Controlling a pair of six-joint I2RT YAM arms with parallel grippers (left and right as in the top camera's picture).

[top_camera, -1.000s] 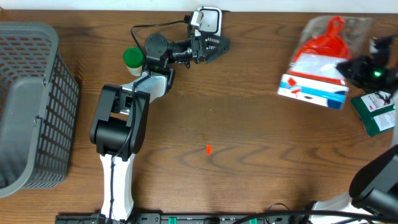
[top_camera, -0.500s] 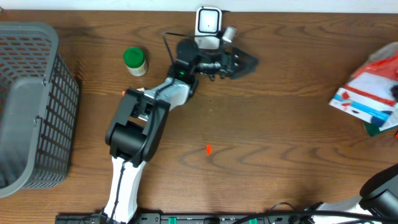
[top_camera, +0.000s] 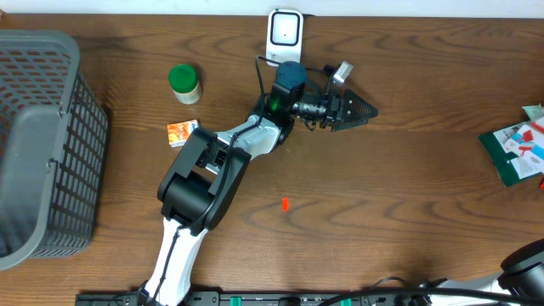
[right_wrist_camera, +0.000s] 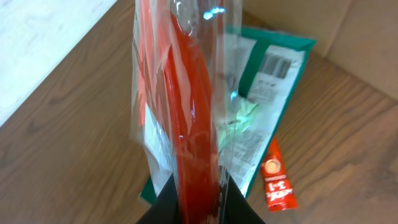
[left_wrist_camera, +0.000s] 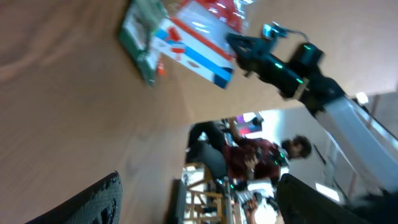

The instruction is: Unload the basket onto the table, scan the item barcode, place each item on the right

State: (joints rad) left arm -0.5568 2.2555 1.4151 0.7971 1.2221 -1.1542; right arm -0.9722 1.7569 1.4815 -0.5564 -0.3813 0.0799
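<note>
The right gripper (right_wrist_camera: 198, 198) is pinched almost closed on the red bagged item (right_wrist_camera: 186, 106), which hangs edge-on above a green packet (right_wrist_camera: 273, 81), well to the right of the barcode scanner (top_camera: 286, 32). The left gripper (top_camera: 361, 110), near the scanner on its right, gapes wide and empty. The item probably has to be set down on the right, away from the scanner.

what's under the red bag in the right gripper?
A green packet with a barcode label, and an orange sachet at its edge. The bag hides the packet's left part.
</note>
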